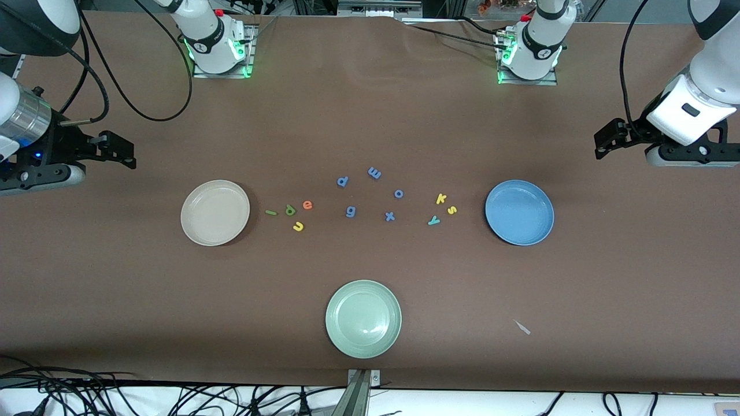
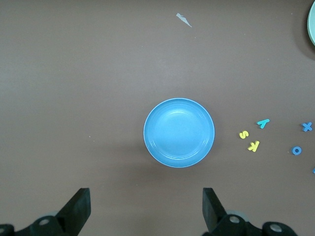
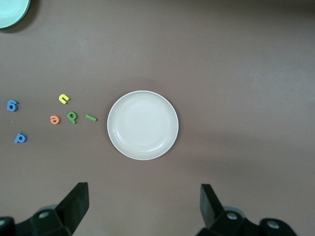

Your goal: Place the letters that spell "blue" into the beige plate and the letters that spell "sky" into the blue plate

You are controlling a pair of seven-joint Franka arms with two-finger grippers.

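The beige plate [image 1: 215,212] [image 3: 142,125] lies toward the right arm's end. Beside it are the green "l" [image 1: 270,212] [image 3: 90,117], green "b" [image 1: 290,210], orange "e" [image 1: 307,204] and yellow "u" [image 1: 298,226]. The blue plate [image 1: 519,212] [image 2: 179,132] lies toward the left arm's end, with the yellow "k" [image 1: 441,199] [image 2: 254,145], "s" [image 1: 452,210] and teal "y" [image 1: 433,220] beside it. Both plates hold nothing. My right gripper [image 1: 118,150] [image 3: 144,206] hangs open high over bare table near the beige plate. My left gripper [image 1: 604,141] [image 2: 146,209] hangs open the same way near the blue plate.
Several blue-purple letters, among them a "p" [image 1: 342,181] and an "x" [image 1: 389,216], lie between the two letter groups. A pale green plate [image 1: 363,318] sits nearer the front camera. A small pale scrap [image 1: 522,327] lies beside it, toward the left arm's end.
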